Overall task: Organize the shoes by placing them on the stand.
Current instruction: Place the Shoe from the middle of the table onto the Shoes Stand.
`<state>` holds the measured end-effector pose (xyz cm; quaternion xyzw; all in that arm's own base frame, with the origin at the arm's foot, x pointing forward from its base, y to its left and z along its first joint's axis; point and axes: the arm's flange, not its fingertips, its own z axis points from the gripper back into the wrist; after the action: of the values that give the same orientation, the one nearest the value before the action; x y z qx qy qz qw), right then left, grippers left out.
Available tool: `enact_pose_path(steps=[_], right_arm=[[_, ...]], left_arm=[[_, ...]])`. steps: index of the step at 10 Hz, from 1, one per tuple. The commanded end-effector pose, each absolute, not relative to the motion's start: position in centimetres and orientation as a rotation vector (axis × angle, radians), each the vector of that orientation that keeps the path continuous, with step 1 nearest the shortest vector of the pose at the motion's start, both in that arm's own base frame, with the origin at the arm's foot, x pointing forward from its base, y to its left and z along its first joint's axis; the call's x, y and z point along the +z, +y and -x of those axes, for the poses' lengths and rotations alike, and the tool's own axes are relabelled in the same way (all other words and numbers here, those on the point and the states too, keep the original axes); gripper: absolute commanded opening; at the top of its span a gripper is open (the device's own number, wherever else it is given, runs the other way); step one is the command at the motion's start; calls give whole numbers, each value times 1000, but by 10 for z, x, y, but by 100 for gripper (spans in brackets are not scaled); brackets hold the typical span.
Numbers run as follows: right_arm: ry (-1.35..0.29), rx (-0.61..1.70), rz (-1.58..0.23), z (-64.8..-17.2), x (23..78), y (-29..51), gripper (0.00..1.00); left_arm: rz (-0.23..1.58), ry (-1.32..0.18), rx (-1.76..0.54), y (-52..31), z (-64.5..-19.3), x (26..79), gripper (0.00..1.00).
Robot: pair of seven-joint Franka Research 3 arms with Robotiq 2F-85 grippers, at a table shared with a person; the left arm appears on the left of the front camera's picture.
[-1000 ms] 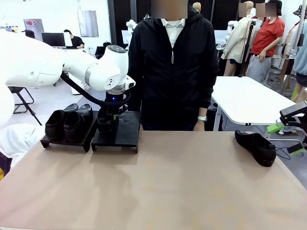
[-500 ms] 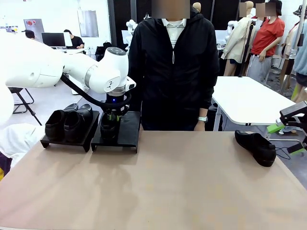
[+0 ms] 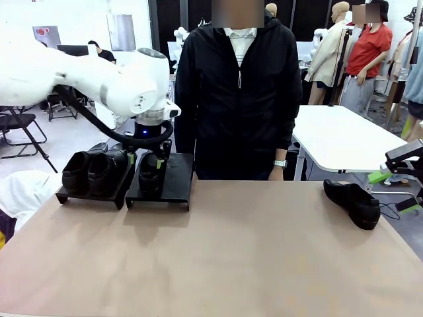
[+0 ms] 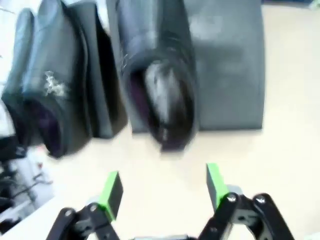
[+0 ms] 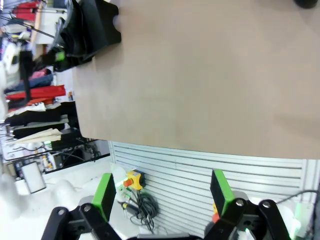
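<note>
Two black glossy shoes (image 3: 91, 170) sit side by side on the left black stand (image 3: 89, 195). A third shoe (image 3: 149, 175) rests on the left half of the right stand (image 3: 173, 183). My left gripper (image 3: 145, 160) hovers just above that shoe's heel, open, gripping nothing. In the left wrist view the same shoe (image 4: 159, 82) lies on its stand (image 4: 227, 75), beyond my left gripper (image 4: 163, 188) and clear of its green pads. The fourth shoe (image 3: 353, 201) lies on the table at the right. My right gripper (image 3: 394, 191) hangs open beside it at the table's right edge.
A person in a black jacket (image 3: 239, 92) stands at the far side, just behind the stands. The tan table (image 3: 218, 257) stretches wide in front. The right wrist view looks along the table (image 5: 210, 75) with the stands (image 5: 92, 27) far off.
My left gripper opened and let go of the third shoe, which now rests on the right stand. The gripper rose slightly. The right arm stayed still.
</note>
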<state>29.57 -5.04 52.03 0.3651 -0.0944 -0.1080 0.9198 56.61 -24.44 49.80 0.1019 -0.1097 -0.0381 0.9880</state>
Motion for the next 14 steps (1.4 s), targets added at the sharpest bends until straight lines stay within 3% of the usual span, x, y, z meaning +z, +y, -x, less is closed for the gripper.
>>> enact_pose_path(steps=[1,4,5,8,9,10,14], right_arm=[[-197,-213,-763,-296,523,-52,100],[-197,-213,-763,-296,523,-52,100],[-197,-213,-763,-296,523,-52,100],[-197,-213,-763,-296,523,-52,100],[-197,-213,-763,-296,523,-52,100],[-197,-213,-763,-296,523,-52,100],[-197,-213,-763,-296,523,-52,100]], left_arm=[[-135,-130,-168,-209,-480,512,100],[109,-68,-173,-134,-380,498,100],[275,-118,-117,-96,-357,485,100],[851,-366,47,40,-345,450,100],[979,-320,81,71,-367,433,100],[578,-259,8,2,-339,467,100],[578,-259,8,2,-339,467,100]])
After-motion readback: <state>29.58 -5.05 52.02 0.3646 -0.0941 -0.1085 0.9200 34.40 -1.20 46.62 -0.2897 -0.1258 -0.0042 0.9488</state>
